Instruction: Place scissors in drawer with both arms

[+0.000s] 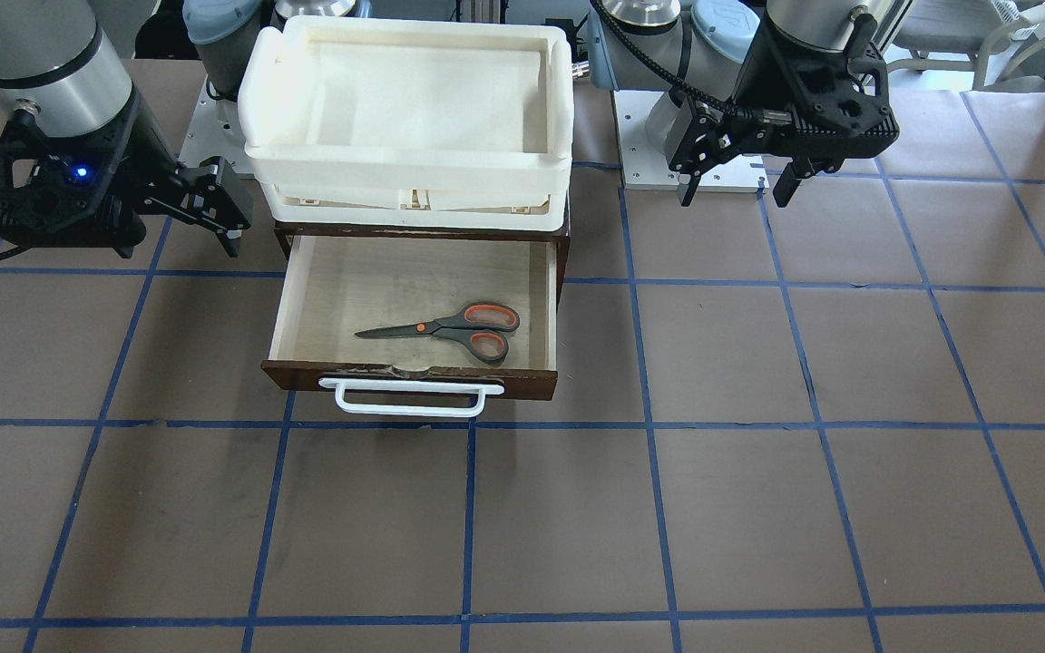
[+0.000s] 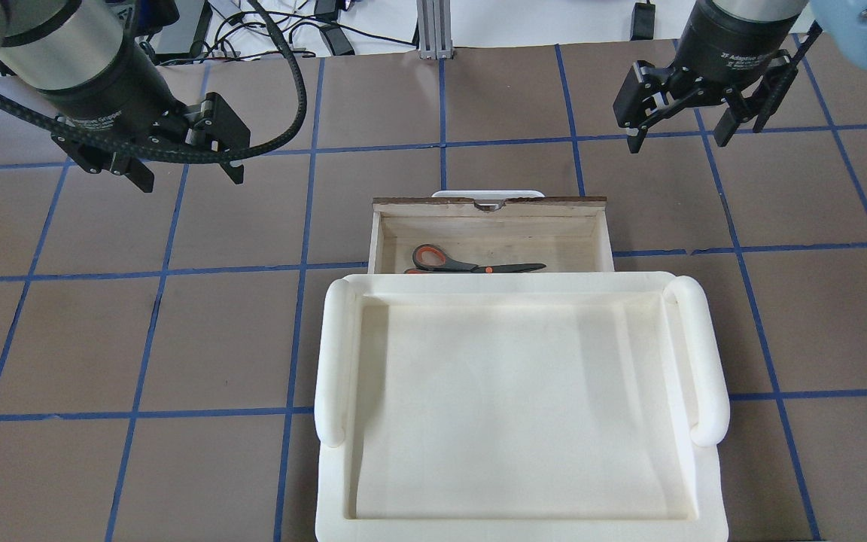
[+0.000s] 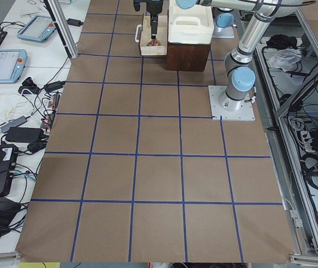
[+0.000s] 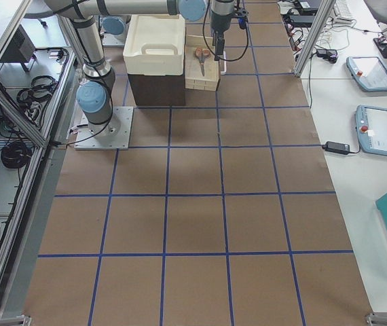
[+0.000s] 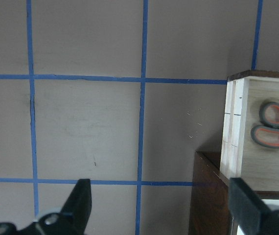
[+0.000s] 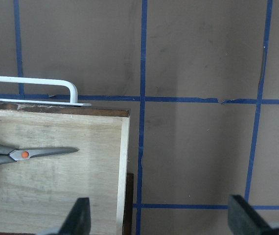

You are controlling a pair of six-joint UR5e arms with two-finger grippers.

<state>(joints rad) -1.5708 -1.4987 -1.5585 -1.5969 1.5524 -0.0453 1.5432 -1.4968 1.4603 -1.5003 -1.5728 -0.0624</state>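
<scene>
Scissors (image 1: 450,331): lying flat and closed on the pale plywood floor of the drawer. The blades point toward the robot's right and the orange-lined loops toward its left. They sit nearer the drawer's front than its back, and neither gripper touches them

Drawer (image 1: 522,381): pulled out of a dark brown cabinet (image 3: 187,56) and open from above. Its white bar handle (image 1: 409,399) is on the front panel, facing away from the robot

Left gripper (image 2: 190,177): hangs above the table, off to the drawer's side on the robot's left and clear of it. Its fingers are spread wide and empty (in the left wrist view one fingertip (image 5: 81,200) is over the tape grid and the other over the cabinet corner, with the scissor loops at that view's right edge)

Right gripper (image 2: 678,139): hangs above the table on the drawer's other side, also clear of it, with its fingers wide apart and empty. In the right wrist view the scissor blades and the drawer's front corner are at the left, and one fingertip (image 6: 78,215) is over the drawer

Bin (image 1: 405,172): cream-white, sitting on top of the cabinet. In the overhead view it hides the rear part of the drawer

Table (image 1: 758,499): brown surface marked with a blue tape grid
</scene>
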